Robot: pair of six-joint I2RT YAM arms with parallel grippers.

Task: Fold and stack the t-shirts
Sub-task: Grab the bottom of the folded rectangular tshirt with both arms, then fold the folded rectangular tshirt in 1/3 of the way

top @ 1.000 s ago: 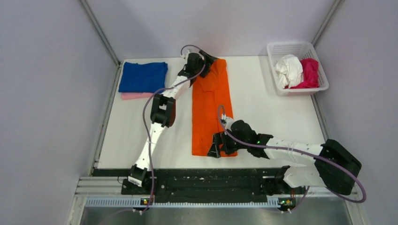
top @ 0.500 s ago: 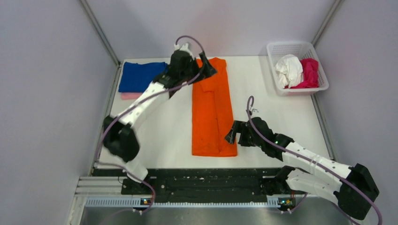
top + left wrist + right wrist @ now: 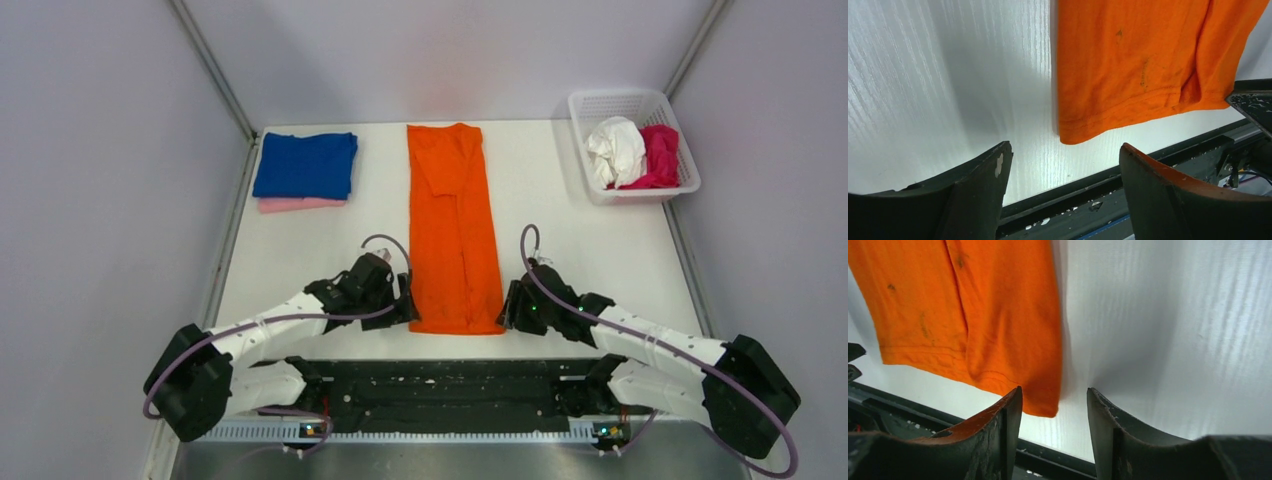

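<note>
An orange t-shirt [image 3: 452, 230] lies folded into a long strip down the middle of the table, hem toward me. My left gripper [image 3: 405, 310] stands open at the hem's left corner [image 3: 1070, 136], nothing between its fingers. My right gripper [image 3: 510, 308] sits at the hem's right corner [image 3: 1045, 407], jaws partly open around the corner's edge without pinching it. A folded blue t-shirt [image 3: 305, 164] rests on a pink one [image 3: 300, 204] at the back left. White [image 3: 615, 148] and magenta [image 3: 657, 155] t-shirts lie crumpled in the basket.
A white lattice basket [image 3: 633, 103] stands at the back right. The black rail [image 3: 440, 385] with both arm bases runs along the near table edge, just in front of the grippers. Grey walls close in the left, right and back.
My left arm has swung from the shirt's collar at the back down to the near left hem corner. The right gripper has shifted to the right hem corner and narrowed its jaws.
</note>
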